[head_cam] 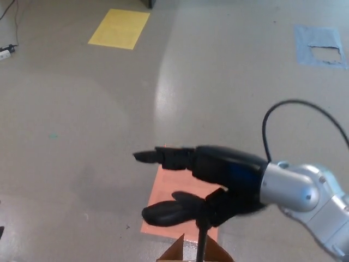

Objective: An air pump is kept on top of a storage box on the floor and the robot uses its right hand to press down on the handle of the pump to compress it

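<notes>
The right hand (210, 174) reaches in from the right and sits over the pump handle (169, 213), covering the handle's right half and centre, so only the rounded left end of the bar sticks out beneath it. Its upper fingers (163, 157) stretch out flat to the left, above the handle and apart from it, while the thumb side curls down at the handle's middle; whether it truly grips the bar I cannot tell. The handle is a smooth, matte black bar with swollen ends, and a thin black rod (200, 245) drops from it to the brown cardboard flaps of the storage box (177, 254) at the near edge. The hand is glossy black on a brushed silver wrist, a black cable (294, 103) looping behind. The grey floor (82, 136) gleams softly, with flat orange (166, 188), yellow (120, 28) and blue (319, 46) patches.
</notes>
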### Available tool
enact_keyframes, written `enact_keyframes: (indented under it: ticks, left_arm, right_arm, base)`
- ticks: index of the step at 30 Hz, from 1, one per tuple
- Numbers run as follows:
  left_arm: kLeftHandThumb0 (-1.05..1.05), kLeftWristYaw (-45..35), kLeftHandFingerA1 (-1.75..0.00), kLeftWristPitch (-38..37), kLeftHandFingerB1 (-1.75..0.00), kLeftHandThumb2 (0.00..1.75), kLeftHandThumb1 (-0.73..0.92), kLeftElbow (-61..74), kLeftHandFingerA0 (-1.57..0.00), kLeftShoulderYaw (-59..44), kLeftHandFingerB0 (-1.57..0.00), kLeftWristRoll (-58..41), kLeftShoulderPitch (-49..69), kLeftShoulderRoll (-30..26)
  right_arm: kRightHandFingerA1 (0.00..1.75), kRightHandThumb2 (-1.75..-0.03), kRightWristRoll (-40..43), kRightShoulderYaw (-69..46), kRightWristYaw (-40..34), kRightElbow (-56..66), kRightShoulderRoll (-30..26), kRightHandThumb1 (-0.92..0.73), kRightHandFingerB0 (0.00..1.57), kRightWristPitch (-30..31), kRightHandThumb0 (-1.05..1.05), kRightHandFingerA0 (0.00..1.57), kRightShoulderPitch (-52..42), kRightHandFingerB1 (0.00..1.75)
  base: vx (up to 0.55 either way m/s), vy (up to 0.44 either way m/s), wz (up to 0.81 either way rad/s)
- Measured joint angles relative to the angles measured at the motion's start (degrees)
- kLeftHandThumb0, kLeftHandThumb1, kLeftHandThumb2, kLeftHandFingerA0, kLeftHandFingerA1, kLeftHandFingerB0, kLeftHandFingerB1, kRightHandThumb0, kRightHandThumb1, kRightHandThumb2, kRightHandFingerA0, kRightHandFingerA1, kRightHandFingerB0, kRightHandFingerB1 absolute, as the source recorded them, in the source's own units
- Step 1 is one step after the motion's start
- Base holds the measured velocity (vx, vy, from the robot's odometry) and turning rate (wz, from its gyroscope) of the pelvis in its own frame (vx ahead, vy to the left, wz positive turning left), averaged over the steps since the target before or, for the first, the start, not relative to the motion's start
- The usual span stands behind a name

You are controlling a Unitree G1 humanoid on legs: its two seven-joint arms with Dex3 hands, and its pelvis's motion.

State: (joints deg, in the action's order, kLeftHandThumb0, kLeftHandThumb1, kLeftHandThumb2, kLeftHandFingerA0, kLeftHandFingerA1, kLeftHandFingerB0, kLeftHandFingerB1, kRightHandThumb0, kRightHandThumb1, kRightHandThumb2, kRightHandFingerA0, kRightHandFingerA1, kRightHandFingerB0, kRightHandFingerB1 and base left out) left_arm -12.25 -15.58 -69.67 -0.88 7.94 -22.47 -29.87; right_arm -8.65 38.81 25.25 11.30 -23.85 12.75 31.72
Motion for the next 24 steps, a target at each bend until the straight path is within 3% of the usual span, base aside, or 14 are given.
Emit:
enact_keyframes:
  ticks: [6,18,24]
  left_arm:
    - [-0.32,0.0,-0.48,-0.4,-0.47,1.13,0.62,-0.2,0.00,-0.1,0.00,0.0,0.6,0.0]
    - [-0.32,0.0,-0.48,-0.5,-0.47,1.13,0.63,-0.4,0.00,-0.1,0.00,0.0,-0.6,-0.4]
    - [-0.32,0.0,-0.48,-0.6,-0.47,1.14,0.64,-0.4,0.00,-0.1,0.00,0.0,0.4,-0.5]
  right_arm:
    - [0.15,-1.18,-3.2,1.1,-1.6,-6.4,3.6,-0.86,0.00,-3.3,-0.91,0.00,-4.6,0.09]
    - [0.16,-1.17,-4.5,-2.3,-0.8,-3.9,5.4,-0.84,0.00,-6.4,-0.91,0.00,-7.7,0.11]
    - [0.20,-1.14,-6.1,-0.9,-1.6,-10.8,7.8,-0.82,0.02,-7.9,-0.91,0.03,-11.1,0.13]
  base:
    - [0.00,0.000,0.00]
    - [0.00,0.000,0.00]
    - [0.00,0.000,0.00]
